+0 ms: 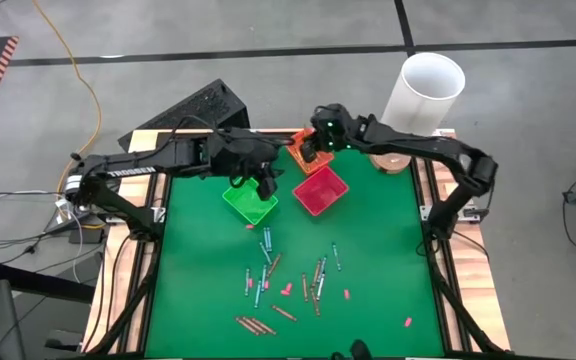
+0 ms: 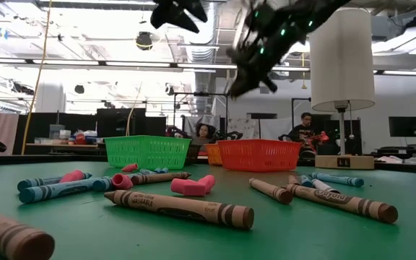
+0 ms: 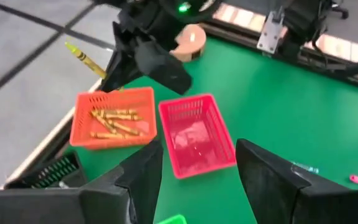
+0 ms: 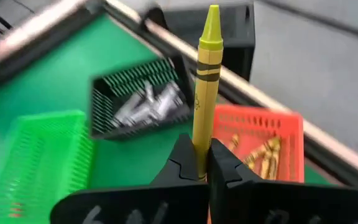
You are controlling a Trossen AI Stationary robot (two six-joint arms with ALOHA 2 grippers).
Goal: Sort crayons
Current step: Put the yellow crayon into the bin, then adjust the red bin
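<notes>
Several crayons [image 1: 268, 272] lie scattered on the near half of the green mat, and brown and blue ones [image 2: 179, 206] show close up in the low view. My right gripper [image 4: 199, 163] is shut on a yellow crayon [image 4: 207, 81] above the orange bin [image 3: 114, 118], which holds yellow crayons. My left gripper [image 3: 197, 180] hangs open and empty over the far side of the mat, between the green bin [image 1: 250, 203] and the red bin [image 3: 197, 140]. My right gripper pinches the yellow crayon by its blunt end [image 4: 199, 146] between the two fingertips. The crayon runs on in line with the fingers, its point away from them. It is lifted clear, slanting over the far edge of the orange bin [image 3: 82, 57].
A black bin [image 4: 142, 106] with grey crayons sits beyond the green bin. A tall white cylinder [image 1: 426, 90] on a round wooden base stands at the far right. Small pink bits [image 1: 286, 290] lie among the crayons. People sit beyond the table [image 2: 305, 126].
</notes>
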